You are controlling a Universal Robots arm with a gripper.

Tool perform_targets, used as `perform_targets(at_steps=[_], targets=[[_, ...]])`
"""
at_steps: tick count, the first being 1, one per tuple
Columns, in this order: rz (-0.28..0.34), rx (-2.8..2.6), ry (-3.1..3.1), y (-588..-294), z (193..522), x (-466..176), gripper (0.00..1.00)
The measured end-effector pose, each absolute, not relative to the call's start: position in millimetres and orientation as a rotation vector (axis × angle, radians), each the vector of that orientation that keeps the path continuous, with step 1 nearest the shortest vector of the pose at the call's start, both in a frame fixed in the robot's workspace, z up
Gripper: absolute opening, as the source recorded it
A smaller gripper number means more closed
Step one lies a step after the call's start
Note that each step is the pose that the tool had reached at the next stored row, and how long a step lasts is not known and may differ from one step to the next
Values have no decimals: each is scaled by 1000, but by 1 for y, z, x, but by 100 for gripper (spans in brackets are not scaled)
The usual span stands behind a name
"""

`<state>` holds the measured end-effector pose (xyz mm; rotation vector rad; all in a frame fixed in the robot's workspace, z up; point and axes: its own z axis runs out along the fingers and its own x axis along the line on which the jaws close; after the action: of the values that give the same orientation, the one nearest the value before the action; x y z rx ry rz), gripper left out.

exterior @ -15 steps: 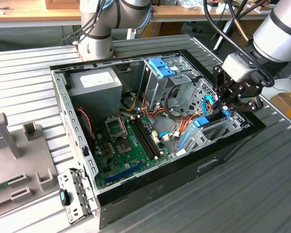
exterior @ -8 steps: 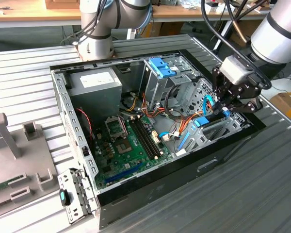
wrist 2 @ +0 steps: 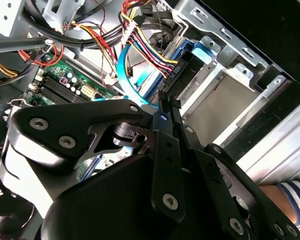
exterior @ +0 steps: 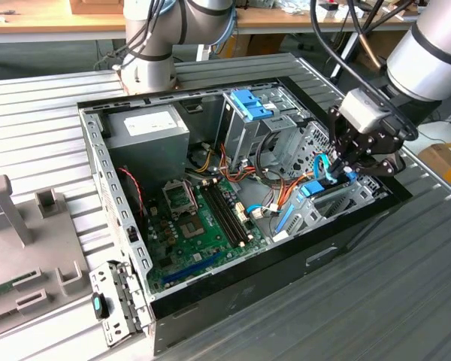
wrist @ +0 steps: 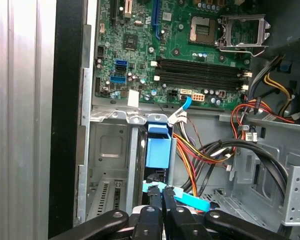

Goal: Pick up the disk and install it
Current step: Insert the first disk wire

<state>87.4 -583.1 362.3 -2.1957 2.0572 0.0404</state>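
Gripper (exterior: pixel 344 167) pressed together, positioned over disk (wrist: pixel 157 147) seated on edge in the drive bay (wrist: pixel 110 150) of the open computer case (exterior: pixel 98 162); motherboard (wrist: pixel 180 45) adjacent.

Blue-railed disk (wrist: pixel 157 150), edge-up in bay

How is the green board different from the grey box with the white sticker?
The green board lies flat and thin on the case floor; the grey box is thick and stands taller in a corner. The green board is covered with small parts and slots; the grey box is plain metal. Both sit inside the open case.
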Motion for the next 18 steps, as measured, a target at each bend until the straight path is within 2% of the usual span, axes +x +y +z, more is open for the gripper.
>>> perform_targets(at_steps=[7, 10, 18], targets=[[37, -2196, 2057, -583, 375, 87, 16], [3, -2212, 2069, -583, 381, 87, 16], [-28, -2231, 2085, -586, 380, 96, 16]])
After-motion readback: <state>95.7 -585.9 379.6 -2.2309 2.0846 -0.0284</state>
